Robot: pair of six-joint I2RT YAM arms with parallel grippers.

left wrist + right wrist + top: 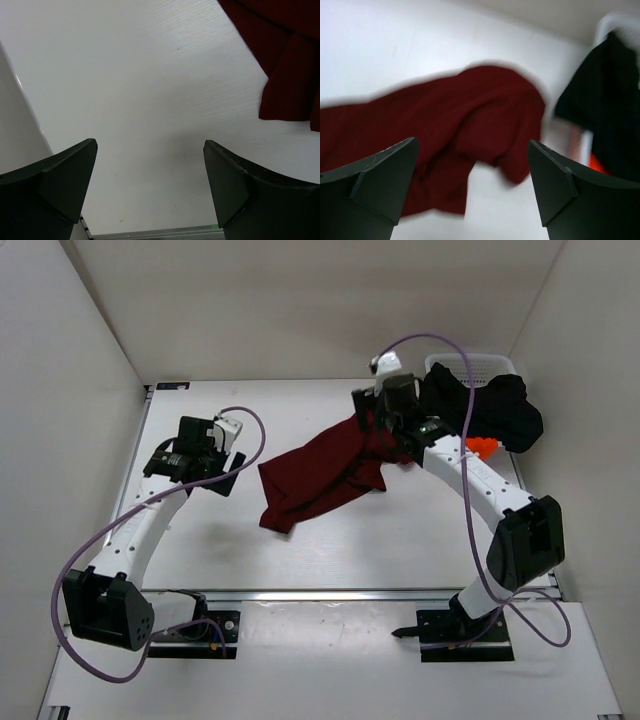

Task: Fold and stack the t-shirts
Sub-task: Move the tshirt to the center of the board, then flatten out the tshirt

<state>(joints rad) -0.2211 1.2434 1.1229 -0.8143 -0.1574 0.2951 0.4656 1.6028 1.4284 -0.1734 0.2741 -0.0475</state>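
The white desk (400, 540) fills most of the top view, with a white wall on three sides. The two arms stand at its near edge. The left arm (140, 530) reaches up over the left part of the desk, and the right arm (480, 485) reaches toward the far right corner.

The maroon t-shirt (315, 480) is the largest piece of cloth. It lies crumpled and unfolded near the middle of the desk, running on a slant from its near-left end up to the head of the right arm, where its far end is bunched. The black t-shirt (495, 410) is draped over the rim of the white mesh basket (490, 365) in the far right corner, part of it hanging out onto the desk. The orange t-shirt (483, 446) shows only as a small bright patch just below the black one (most of it is hidden).

The right jaws stand wide apart with nothing between them, and the maroon cloth lies below them in that blurred wrist view. The left jaws are also spread fully and hold nothing. They hang over bare desk, with an edge of the maroon shirt at the upper right of their view.
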